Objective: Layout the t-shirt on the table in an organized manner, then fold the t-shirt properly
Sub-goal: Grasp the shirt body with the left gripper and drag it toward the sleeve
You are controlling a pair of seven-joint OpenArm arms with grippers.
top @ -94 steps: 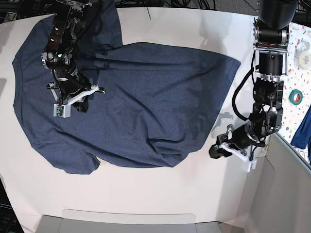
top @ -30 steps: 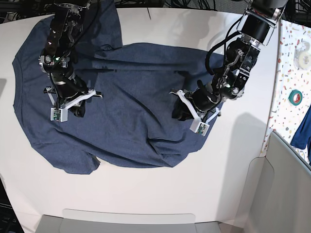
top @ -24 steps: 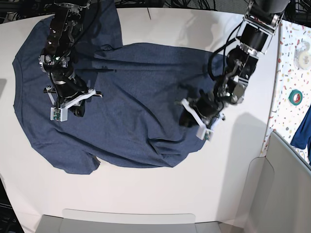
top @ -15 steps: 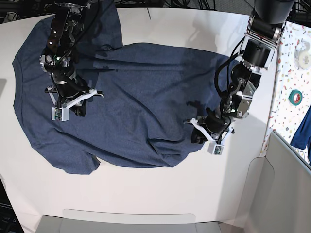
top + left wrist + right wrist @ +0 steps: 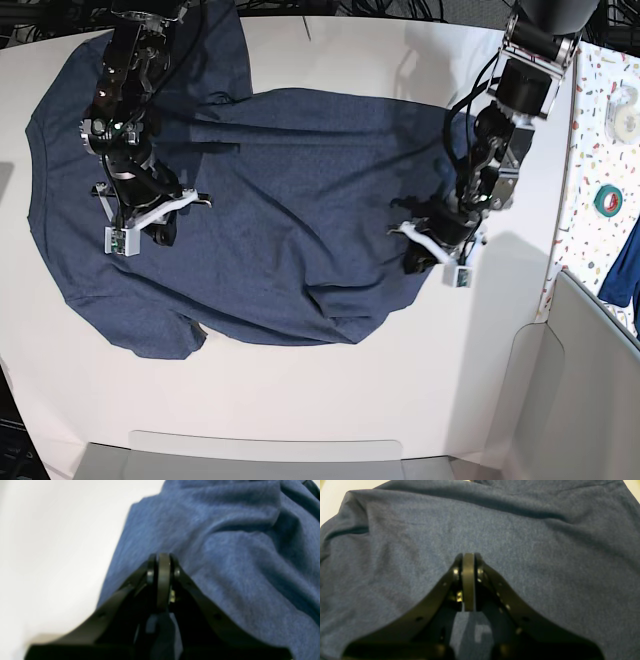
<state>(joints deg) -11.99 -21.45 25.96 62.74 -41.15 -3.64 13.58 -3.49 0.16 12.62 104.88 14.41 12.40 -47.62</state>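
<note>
- One t-shirt [image 5: 280, 220], dark navy and heathered, spread broadly across the table [image 5: 260, 400], no lettering in view; long creases run over its upper part in the base view, and smaller folds gather along its lower edge.
- One table, white and smooth, lying beneath the t-shirt and showing around its edges.
- One left gripper [image 5: 413, 262], black with pale parts, over the t-shirt near its side edge; fingers pressed together. Whether it touches the cloth, I cannot tell.
- One right gripper [image 5: 163, 236], of like make, over the t-shirt's other half, well apart from the left one; fingers pressed together, the cloth flat beneath them.
- One narrow surface, white with colourful specks [image 5: 607, 140], alongside the table.
- One roll, green and ring-shaped [image 5: 608, 200], on the speckled surface.
- One cloth, brighter blue [image 5: 622, 272], near the roll, partly cut off by the view's edge.
</note>
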